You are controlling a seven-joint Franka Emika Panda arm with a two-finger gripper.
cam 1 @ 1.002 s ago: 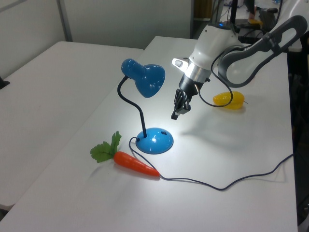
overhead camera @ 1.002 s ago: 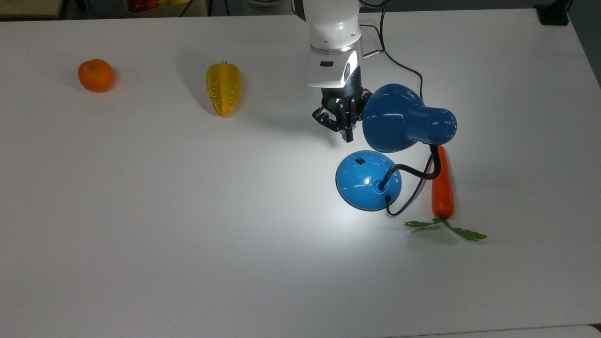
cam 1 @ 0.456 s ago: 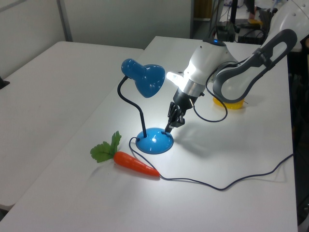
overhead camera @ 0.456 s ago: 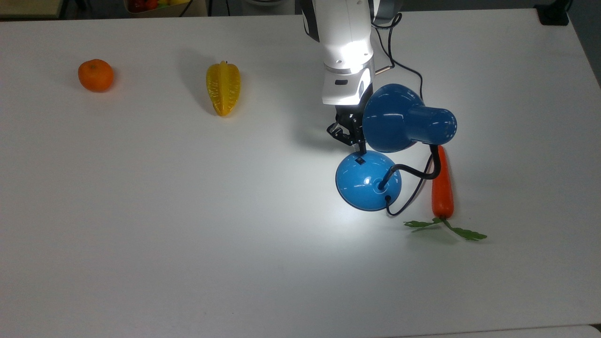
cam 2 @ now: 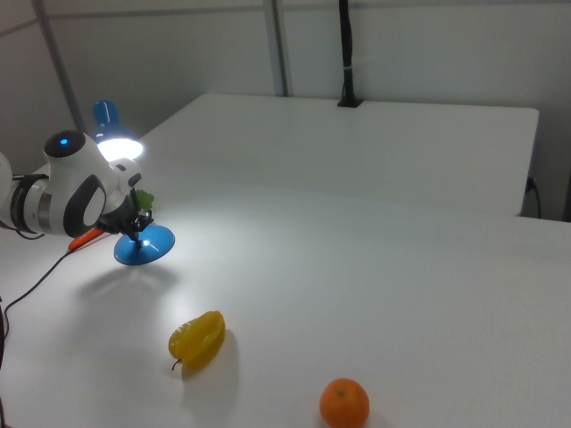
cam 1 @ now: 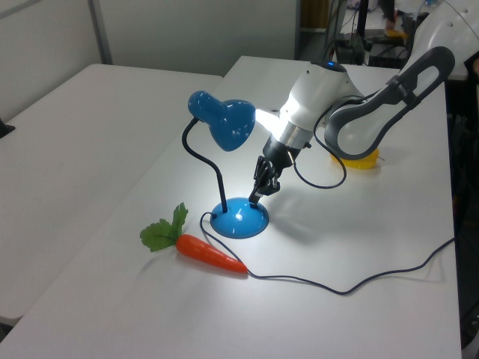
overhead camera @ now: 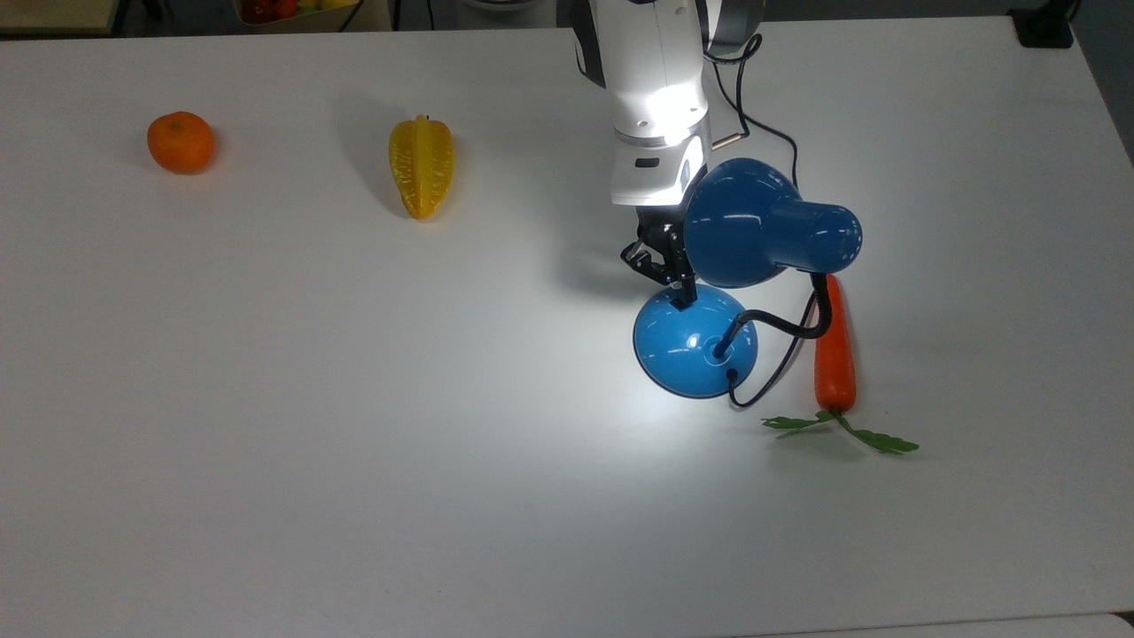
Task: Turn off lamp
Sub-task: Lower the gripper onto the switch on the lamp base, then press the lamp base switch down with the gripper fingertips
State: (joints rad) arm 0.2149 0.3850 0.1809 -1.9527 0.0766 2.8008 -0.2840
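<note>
Hiding switch: hand (overhead camera: 680, 297) on lamp (overhead camera: 695, 341)

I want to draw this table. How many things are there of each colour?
Orange: 2, the round orange and the carrot
Yellow: 1, the star fruit
Blue: 1, the lamp
Total: 4

Arm reaches down, wrist tilted; end effector (overhead camera: 680, 291) fingers pressed together, tip pointing downward.
</note>
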